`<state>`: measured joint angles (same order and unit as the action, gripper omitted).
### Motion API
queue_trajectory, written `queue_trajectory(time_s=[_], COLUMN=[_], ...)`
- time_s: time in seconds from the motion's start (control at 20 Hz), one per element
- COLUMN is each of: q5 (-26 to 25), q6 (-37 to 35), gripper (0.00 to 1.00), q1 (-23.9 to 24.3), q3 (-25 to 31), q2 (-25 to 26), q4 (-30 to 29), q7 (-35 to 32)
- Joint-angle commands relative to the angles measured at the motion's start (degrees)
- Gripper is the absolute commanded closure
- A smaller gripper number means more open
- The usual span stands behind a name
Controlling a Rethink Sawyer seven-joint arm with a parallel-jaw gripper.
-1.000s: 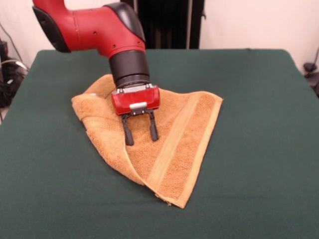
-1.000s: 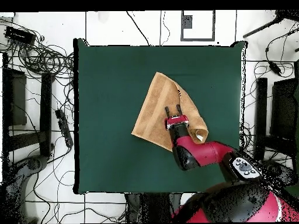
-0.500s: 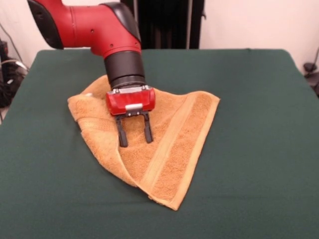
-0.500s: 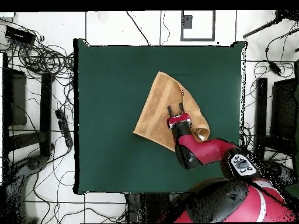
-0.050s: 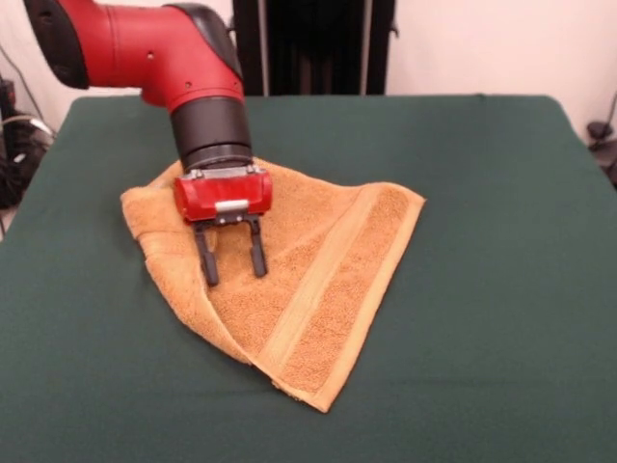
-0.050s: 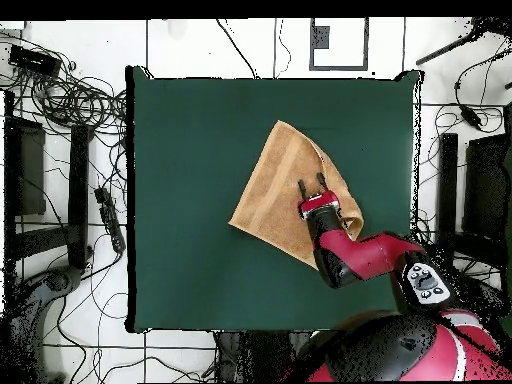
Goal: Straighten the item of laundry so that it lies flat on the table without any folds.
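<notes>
In the front view, the gripper (image 5: 231, 262) stands with its two dark fingers apart and empty, tips down on the towel (image 5: 318, 280), which lies left of the middle of the green counter (image 5: 501, 241). The terry cloth is still doubled into a rough triangle, with a thick folded edge at the left and a paler flat band. I judge the unfolding is not finished; next, the upper layer needs pushing further left.

In the overhead view, the gripper (image 6: 313, 187) points over the towel (image 6: 275, 190), right of the counter (image 6: 180, 200) centre.

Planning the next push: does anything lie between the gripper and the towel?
No. In the front view the open gripper stands directly over the towel, nothing between.
</notes>
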<state>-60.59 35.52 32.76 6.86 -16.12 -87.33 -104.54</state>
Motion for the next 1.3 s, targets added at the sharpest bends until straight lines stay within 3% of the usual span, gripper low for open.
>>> queue_trajectory(time_s=[0.05,0.15,0.25,0.5,0.9,1.1,1.15,1.2,1.3], q5=[-6.5,-6.9,-11.2,-9.6,-10.9,-17.0,-16.0,-13.4,-6.8], q6=[-10.8,-11.2,-14.0,-13.7,-13.3,-23.0,-26.0,-32.1,-35.9], gripper=[0.00,0.00,0.00,0.00,0.00,0.00,0.00,0.00,0.00], q1=[0.7,1.5,2.6,0.8,0.4,7.5,10.1,14.6,17.6], q3=[0.4,1.6,4.8,2.4,1.9,12.3,15.4,20.5,22.7], q2=[0.1,0.2,-0.3,-1.2,-1.6,-4.0,-4.5,-4.3,-4.0], q4=[6.4,6.0,5.1,5.1,5.6,0.6,-1.4,-4.1,-6.0], q7=[-8.2,-9.9,-14.4,-9.3,-7.7,-20.0,-19.5,-14.7,-9.3])
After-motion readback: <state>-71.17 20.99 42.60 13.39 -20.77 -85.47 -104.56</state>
